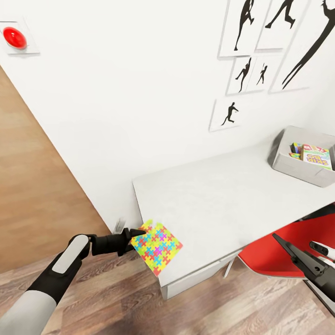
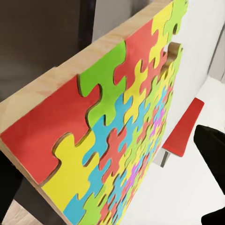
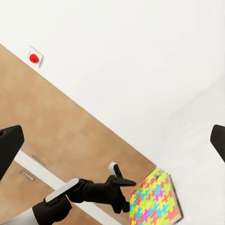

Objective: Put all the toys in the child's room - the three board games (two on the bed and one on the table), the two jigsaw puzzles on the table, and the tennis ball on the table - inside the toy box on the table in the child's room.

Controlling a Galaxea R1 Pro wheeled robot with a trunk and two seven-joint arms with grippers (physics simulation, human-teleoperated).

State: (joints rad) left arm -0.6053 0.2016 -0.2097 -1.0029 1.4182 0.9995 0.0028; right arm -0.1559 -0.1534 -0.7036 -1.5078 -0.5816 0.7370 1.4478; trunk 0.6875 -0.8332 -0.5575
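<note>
Left gripper (image 1: 136, 235) open around edge of jigsaw puzzle (image 1: 157, 247) overhanging table (image 1: 223, 204) corner; right gripper (image 1: 298, 253) fingers apart.

Matt pale table (image 1: 218, 200), wood-edged glossy jigsaw puzzle (image 2: 117, 136), wood-plank floor (image 1: 116, 298)

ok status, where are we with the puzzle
Left gripper open around edge of jigsaw puzzle at table corner. Right gripper open, holding nothing. Toy box at far end, board games inside. Tabletop between looks clear.
</note>
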